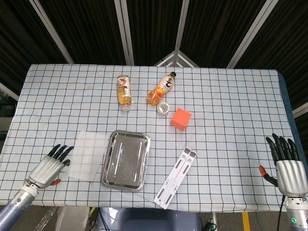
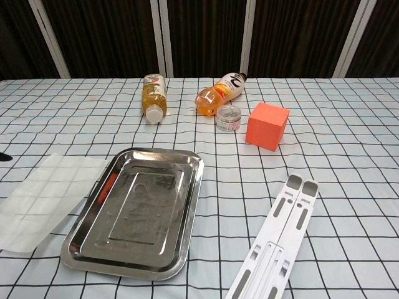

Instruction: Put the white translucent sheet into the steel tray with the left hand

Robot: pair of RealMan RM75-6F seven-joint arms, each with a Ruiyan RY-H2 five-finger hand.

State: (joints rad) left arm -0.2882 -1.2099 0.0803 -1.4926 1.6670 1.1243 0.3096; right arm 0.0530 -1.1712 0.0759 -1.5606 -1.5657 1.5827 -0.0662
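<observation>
Fingers (image 1: 61, 152) of my left hand (image 1: 47, 169) are spread and hold nothing, tips just short of the white translucent sheet (image 1: 86, 155), which lies flat on the worktop (image 1: 231, 120) just beyond them. Past it sits the steel tray (image 1: 125, 160), touching its far edge.

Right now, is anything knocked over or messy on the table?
Yes, two drink bottles lie on their sides at the far end: one with yellow juice and one with orange juice. Nothing has spilled from them. The steel tray sits flat, with the white sheet beside it.
</observation>
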